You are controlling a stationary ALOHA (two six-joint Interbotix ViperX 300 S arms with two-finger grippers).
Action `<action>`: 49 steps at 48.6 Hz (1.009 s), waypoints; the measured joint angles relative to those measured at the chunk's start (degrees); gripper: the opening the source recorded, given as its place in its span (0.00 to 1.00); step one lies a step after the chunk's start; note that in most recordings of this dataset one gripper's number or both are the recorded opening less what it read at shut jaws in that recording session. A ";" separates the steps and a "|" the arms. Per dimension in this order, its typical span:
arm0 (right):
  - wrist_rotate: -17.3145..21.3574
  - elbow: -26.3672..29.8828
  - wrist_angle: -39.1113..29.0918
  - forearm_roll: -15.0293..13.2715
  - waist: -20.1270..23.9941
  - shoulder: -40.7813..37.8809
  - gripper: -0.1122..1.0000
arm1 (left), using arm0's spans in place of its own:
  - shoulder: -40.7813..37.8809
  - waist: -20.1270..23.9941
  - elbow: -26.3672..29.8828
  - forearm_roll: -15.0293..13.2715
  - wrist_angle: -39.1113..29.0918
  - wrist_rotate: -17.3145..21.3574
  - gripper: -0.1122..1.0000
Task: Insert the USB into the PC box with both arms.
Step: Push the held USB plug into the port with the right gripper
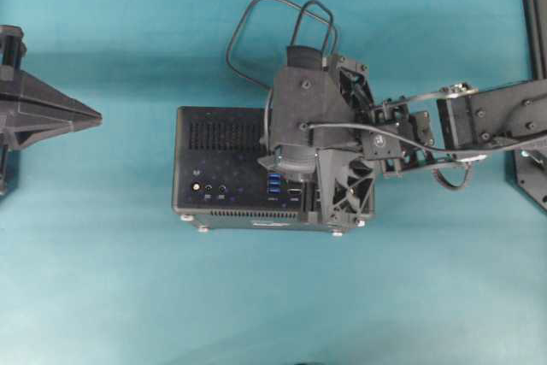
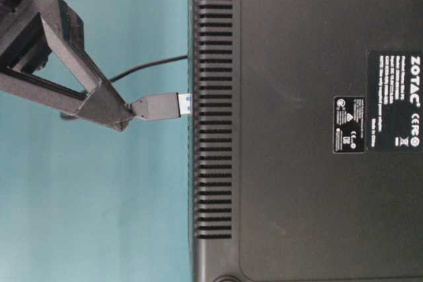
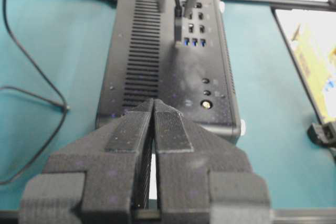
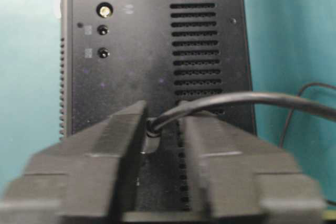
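Observation:
The PC box (image 1: 218, 147) lies flat mid-table, its port face up, also in the left wrist view (image 3: 157, 72). The USB plug (image 2: 155, 107) stands on end with its silvery tip at the box face, by the blue ports (image 3: 194, 41). My right gripper (image 4: 164, 121) leans over it at a slant, one finger (image 2: 99, 100) at the plug's rear. Its jaws straddle the cable (image 4: 236, 100), which rests against one finger; a narrow gap shows beside the other. My left gripper (image 1: 96, 115) is shut and empty, well left of the box.
The USB cable loops on the cloth behind the box (image 1: 256, 14) and trails along its far side (image 3: 31, 77). A black frame rail (image 1: 534, 6) runs down the right edge. Teal cloth covers the whole table.

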State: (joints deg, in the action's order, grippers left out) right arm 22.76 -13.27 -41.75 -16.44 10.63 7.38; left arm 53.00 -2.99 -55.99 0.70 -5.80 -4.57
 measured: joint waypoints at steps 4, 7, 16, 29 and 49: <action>0.00 0.00 0.09 0.26 0.35 0.00 0.24 | 0.00 0.09 0.00 0.00 0.00 0.00 0.10; -0.09 0.00 0.09 0.44 0.62 0.00 0.21 | 0.00 0.09 0.00 0.00 0.00 -0.09 0.10; 0.00 0.00 0.18 0.88 0.70 0.00 0.20 | 0.00 0.00 -0.26 0.09 0.00 -0.09 0.10; 0.00 -0.18 -0.09 1.05 0.70 0.09 0.20 | 0.09 0.00 -0.26 0.00 0.00 -0.18 0.10; 0.00 -0.62 -0.88 1.76 1.32 -0.26 0.20 | 0.09 0.09 -0.26 0.00 0.00 -0.18 0.10</action>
State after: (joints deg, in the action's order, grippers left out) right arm 22.76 -13.89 -42.63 -14.68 11.95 7.12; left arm 53.09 -2.90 -56.25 0.70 -5.80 -4.75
